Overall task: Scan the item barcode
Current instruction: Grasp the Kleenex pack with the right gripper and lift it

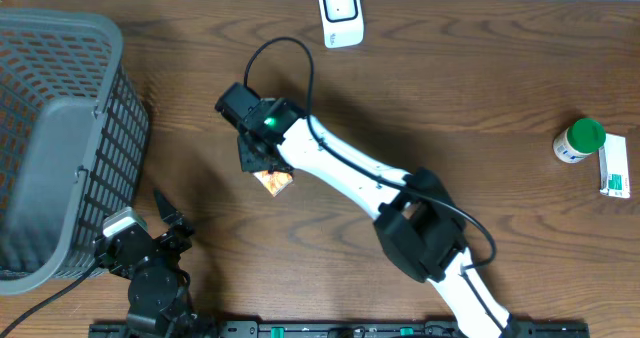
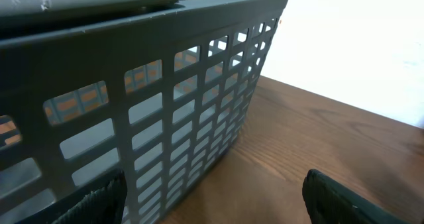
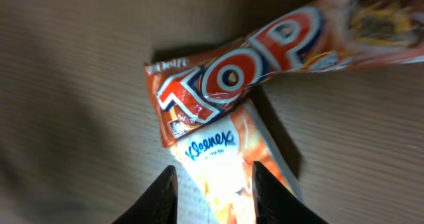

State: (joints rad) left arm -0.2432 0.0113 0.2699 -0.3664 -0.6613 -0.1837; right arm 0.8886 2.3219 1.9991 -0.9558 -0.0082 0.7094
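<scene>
A small orange-and-white Kleenex tissue pack (image 3: pixel 222 159) lies on the wooden table, partly under an orange "TOP" snack wrapper (image 3: pixel 265 58). My right gripper (image 3: pixel 215 194) points down over the pack, its two black fingers part open and not yet touching it. From overhead, the right gripper (image 1: pixel 262 156) covers most of the pack (image 1: pixel 274 182), with only an orange corner showing. The white scanner (image 1: pixel 340 13) stands at the far edge of the table. My left gripper (image 1: pixel 165 221) rests open near the front left, beside the basket, holding nothing.
A large grey slatted basket (image 1: pixel 60 128) fills the left side and stands close in front of the left gripper (image 2: pixel 215 207). A green-capped white bottle (image 1: pixel 578 141) and a small white box (image 1: pixel 616 168) sit at the far right.
</scene>
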